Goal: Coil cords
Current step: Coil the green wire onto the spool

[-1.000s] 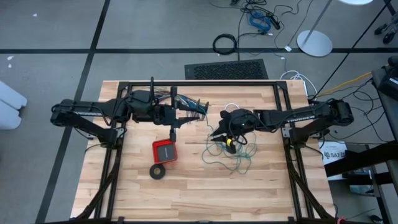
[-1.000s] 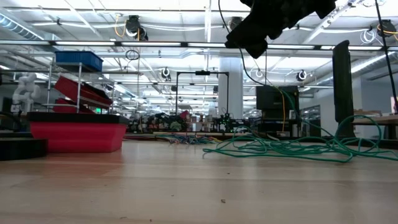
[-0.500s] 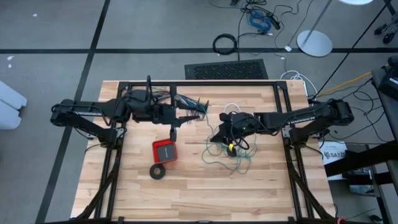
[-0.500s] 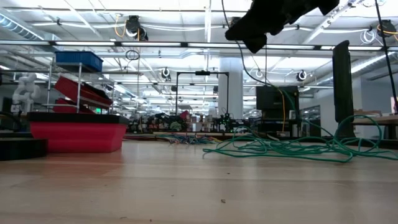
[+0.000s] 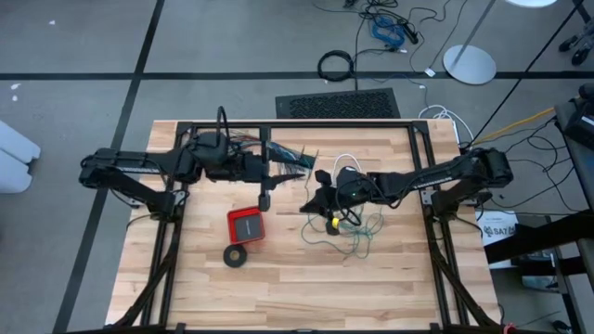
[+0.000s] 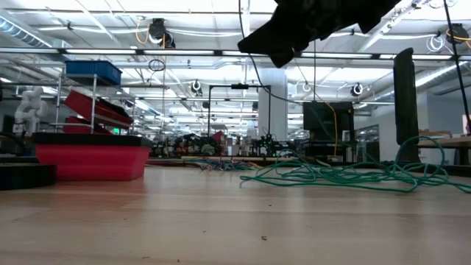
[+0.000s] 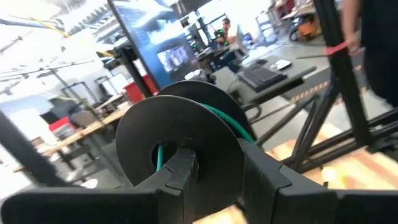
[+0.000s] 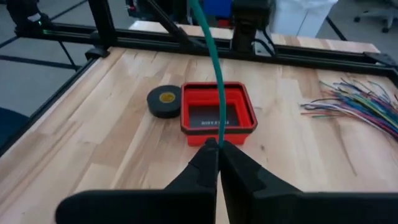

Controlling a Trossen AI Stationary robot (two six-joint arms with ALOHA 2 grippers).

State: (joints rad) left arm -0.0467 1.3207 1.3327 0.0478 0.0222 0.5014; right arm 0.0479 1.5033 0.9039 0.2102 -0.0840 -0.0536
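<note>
Teal-green thin wire (image 5: 351, 234) lies mostly as a loose tangle on the pale wooden table (image 5: 306, 288), on the right half near the middle, with one strand rising from it to the right tool (image 8: 219, 147). In the right wrist view the dark fingers (image 8: 200, 163) of that tool are pressed together on the strand, which runs taut away from the tips, over the red square tray. In the high view the right tool (image 5: 318, 201) sits above the table's middle, just beside the tangle's left edge. The left tool (image 7: 214, 168) holds a round dark grey spool (image 7: 180, 146) between its fingers; some green wire is wound between the spool's discs and one piece passes through its hub. The left tool (image 5: 271, 173) is partly spread around that spool, above the rear middle of the table, near the right tool. Thin white cord (image 5: 343, 159) lies in a small loop at the rear, just behind the right tool. Red square tray (image 5: 246, 225) sits left of centre, with a black tape-like ring (image 5: 236, 256) just in front of it. Fanned bundle of many-coloured wires (image 8: 357, 106) lies on the table at the rear, near the left tool.
</note>
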